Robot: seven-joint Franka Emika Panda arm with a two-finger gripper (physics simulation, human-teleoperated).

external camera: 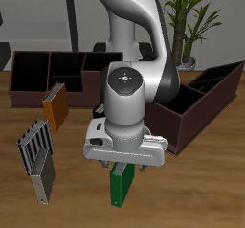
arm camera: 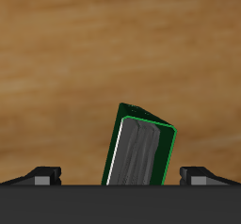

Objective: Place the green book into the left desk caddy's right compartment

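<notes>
Jaws stand wide apart: in the wrist view both fingertips of the gripper (arm camera: 120, 175) show clear wood between them and the green book (arm camera: 139, 149), so nothing is gripped. The green book (external camera: 122, 186) stands on the table (external camera: 191, 193) directly beneath the jaws, between the fingers, leaning slightly, page edges toward the wrist camera. Behind the jaws, farther back on the table, sits the left desk caddy (external camera: 196, 102); its right compartment (external camera: 178, 125) lies well apart from the book. An orange book (external camera: 55, 105) and a grey-black book (external camera: 38, 155) stand off to one side of the jaws.
</notes>
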